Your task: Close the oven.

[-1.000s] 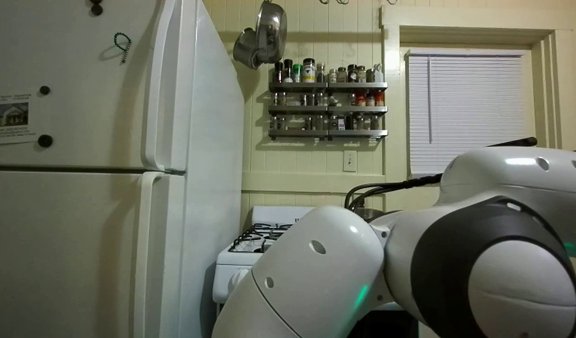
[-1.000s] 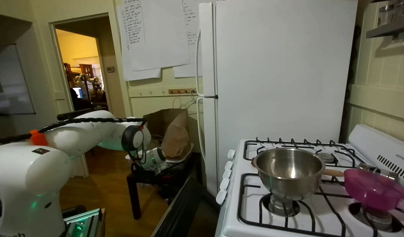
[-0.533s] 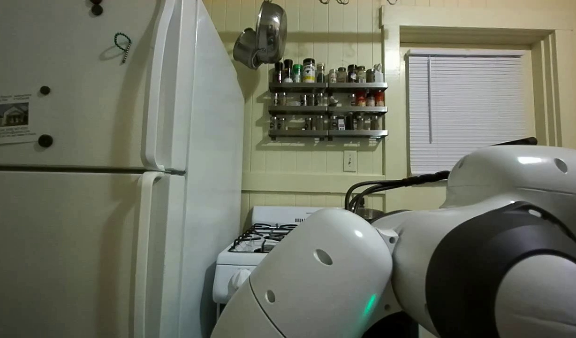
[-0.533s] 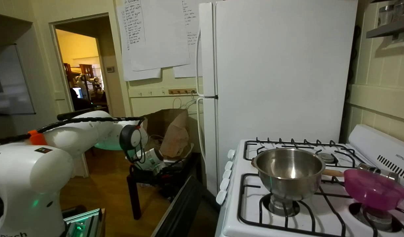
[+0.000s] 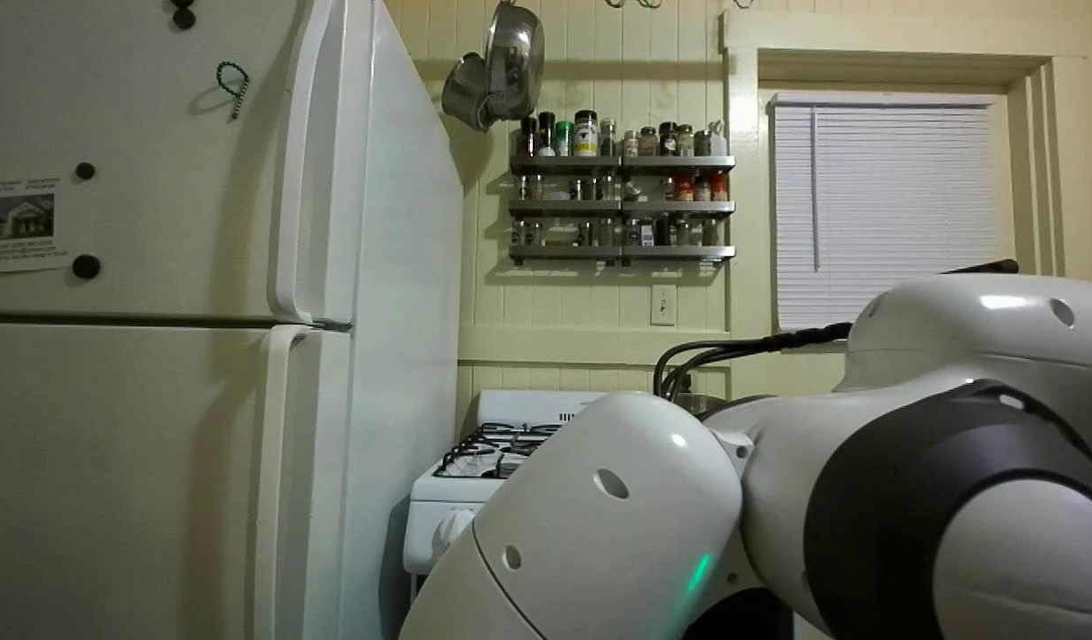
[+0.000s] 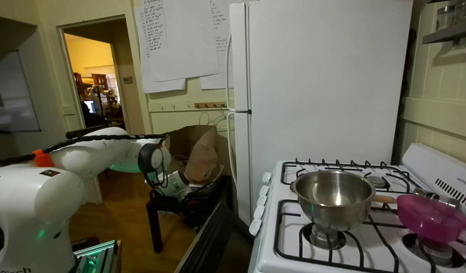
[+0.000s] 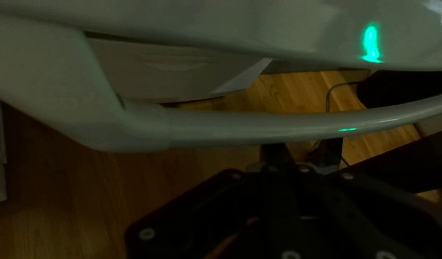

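The oven, a white gas range [image 6: 263, 250] with black grates, stands right of my arm in an exterior view. It also shows, partly hidden by my arm, in an exterior view [image 5: 439, 516]. Its dark door [image 6: 214, 242] is open, tilted out from the front. In the wrist view a pale handle bar [image 7: 242, 128] runs across below a pale glossy panel [image 7: 242, 25]. My gripper [image 7: 275, 149] is at the bar's lower edge, its dark fingers close together. The fingertips reach the bar's edge; whether they pass beneath it I cannot tell. Nothing shows between the fingers.
A white refrigerator [image 6: 324, 83] stands beside the range. A steel bowl [image 6: 333, 201] and a pink dish [image 6: 432, 220] sit on the grates. A black table [image 6: 153, 227] and a brown paper bag [image 6: 202, 155] are near my wrist. Cables hang from the arm.
My arm has shifted slightly away from the range between one second and half a second ago, and has stayed almost still since. Any shift of the door is too small to be sure of.
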Robot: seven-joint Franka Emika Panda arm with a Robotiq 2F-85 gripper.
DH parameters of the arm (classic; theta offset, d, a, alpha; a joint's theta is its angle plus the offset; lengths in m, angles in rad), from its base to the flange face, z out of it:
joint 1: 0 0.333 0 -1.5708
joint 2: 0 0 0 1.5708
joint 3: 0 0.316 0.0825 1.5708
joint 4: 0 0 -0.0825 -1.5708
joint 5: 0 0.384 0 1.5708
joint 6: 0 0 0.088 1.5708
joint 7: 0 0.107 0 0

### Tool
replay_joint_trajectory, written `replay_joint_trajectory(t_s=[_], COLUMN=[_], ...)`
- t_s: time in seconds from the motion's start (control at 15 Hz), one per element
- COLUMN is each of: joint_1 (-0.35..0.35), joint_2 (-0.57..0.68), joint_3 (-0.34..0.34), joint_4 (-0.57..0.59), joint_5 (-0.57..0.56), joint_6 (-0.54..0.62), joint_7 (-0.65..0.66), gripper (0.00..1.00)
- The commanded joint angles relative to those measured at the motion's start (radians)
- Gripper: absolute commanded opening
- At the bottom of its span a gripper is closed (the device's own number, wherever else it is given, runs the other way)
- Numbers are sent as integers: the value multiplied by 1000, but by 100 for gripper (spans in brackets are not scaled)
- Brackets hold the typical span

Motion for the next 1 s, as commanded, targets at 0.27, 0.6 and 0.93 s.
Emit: replay_joint_trajectory(t_s=[0.27, 0.6, 0.93], joint_1=[63, 95, 48], joint_2=[-99, -185, -283], joint_3=[-93, -144, -90], joint_4=[-136, -284, -459], joint_5=[-72, -118, -234], joint_6=[-108, -131, -179], joint_7=[49, 85, 154], gripper=[0, 0, 0])
